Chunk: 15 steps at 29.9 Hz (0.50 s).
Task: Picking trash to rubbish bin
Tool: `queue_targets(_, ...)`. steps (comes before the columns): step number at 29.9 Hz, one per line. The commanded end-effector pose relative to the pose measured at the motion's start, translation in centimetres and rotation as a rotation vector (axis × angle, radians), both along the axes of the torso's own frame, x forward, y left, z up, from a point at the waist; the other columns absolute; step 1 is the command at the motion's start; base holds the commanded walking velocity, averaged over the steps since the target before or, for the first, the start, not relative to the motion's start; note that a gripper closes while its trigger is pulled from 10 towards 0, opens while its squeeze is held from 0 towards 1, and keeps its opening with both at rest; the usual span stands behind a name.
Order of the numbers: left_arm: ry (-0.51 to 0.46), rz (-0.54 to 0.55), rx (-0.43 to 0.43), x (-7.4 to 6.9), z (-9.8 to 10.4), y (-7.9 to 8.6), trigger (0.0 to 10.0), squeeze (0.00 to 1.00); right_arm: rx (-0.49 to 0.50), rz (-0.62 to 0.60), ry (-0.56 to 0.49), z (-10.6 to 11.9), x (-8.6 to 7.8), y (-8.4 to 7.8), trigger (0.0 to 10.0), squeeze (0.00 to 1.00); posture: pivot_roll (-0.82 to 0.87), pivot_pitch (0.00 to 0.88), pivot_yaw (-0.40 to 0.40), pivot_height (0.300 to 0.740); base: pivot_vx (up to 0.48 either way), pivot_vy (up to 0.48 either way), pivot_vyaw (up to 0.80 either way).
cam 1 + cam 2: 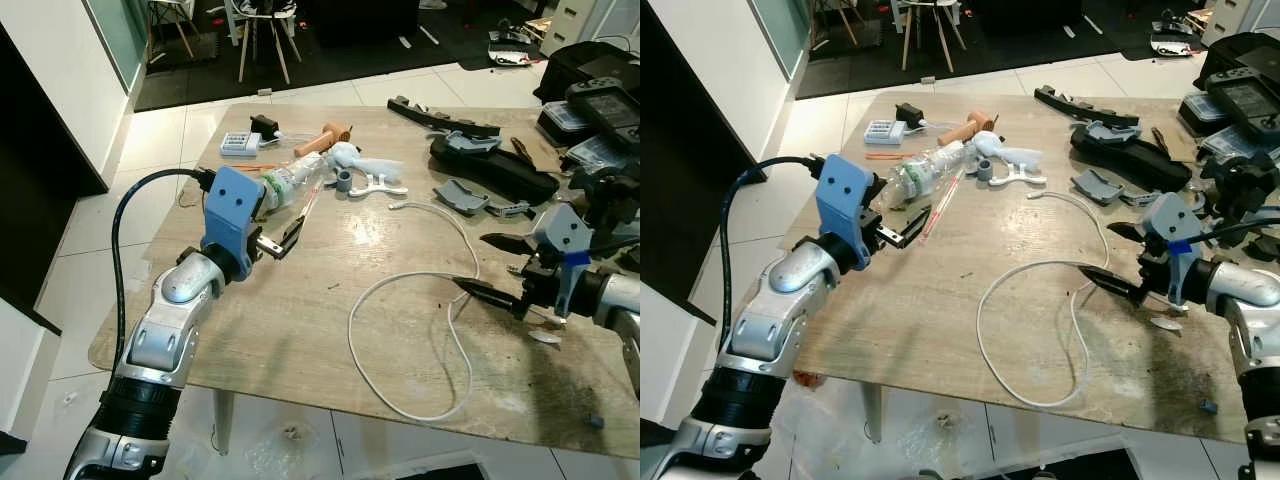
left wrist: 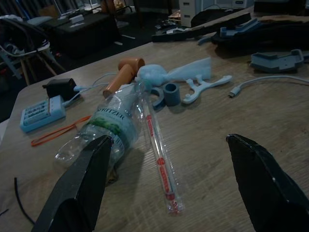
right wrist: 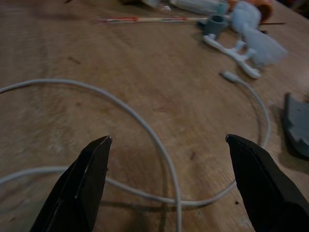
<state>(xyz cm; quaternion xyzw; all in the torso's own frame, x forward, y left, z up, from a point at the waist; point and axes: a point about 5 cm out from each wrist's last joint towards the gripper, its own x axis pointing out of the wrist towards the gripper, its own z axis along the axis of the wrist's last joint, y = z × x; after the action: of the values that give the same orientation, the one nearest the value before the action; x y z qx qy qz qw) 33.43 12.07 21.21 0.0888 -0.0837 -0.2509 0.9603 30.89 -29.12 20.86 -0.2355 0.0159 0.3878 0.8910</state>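
Note:
A crushed clear plastic bottle (image 1: 290, 185) with a green label (image 2: 113, 126) lies on the wooden table (image 1: 300, 330), far left of centre. A long clear wrapper with red print (image 2: 159, 166) lies beside it. My left gripper (image 1: 283, 240) hovers open just short of the bottle's near end, with the wrapper running between its fingers (image 2: 82, 193). Over the table's right side my right gripper (image 1: 488, 266) is open above a looped white cable (image 3: 145, 125). A small pale scrap (image 1: 545, 337) lies under that wrist.
Behind the bottle are a blue battery case (image 1: 240, 144), a black adapter (image 1: 265, 125), an orange handle (image 1: 320, 138), an orange rubber band (image 2: 53, 135) and pale blue plastic parts (image 1: 365, 165). Grey and black gear (image 1: 490, 170) crowds the far right. Chairs (image 1: 265, 30) stand beyond the table.

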Motion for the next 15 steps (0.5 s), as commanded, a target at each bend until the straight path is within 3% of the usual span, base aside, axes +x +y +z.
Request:
queue_targets(1,0.018,0.000,0.002,-0.1,-0.3,0.5,10.0,0.00,-0.021,0.043,0.010,0.2,-0.4,-0.6,10.0,0.00,-0.05,0.194,0.129,0.740,0.000,0.000,0.00)
queue_targets(10,0.021,-0.018,0.004,-0.2,-0.3,0.2,10.0,0.00,-0.056,0.089,0.080,0.0,-1.2,-1.5,10.0,0.00,-0.06,0.193,0.133,0.740,0.000,0.000,0.00)
queue_targets(15,0.022,-0.027,0.009,-0.2,-0.3,0.2,10.0,0.00,-0.148,0.148,0.109,-0.4,-2.0,-1.9,10.0,0.00,-0.06,0.194,0.135,0.740,0.000,0.000,0.00)
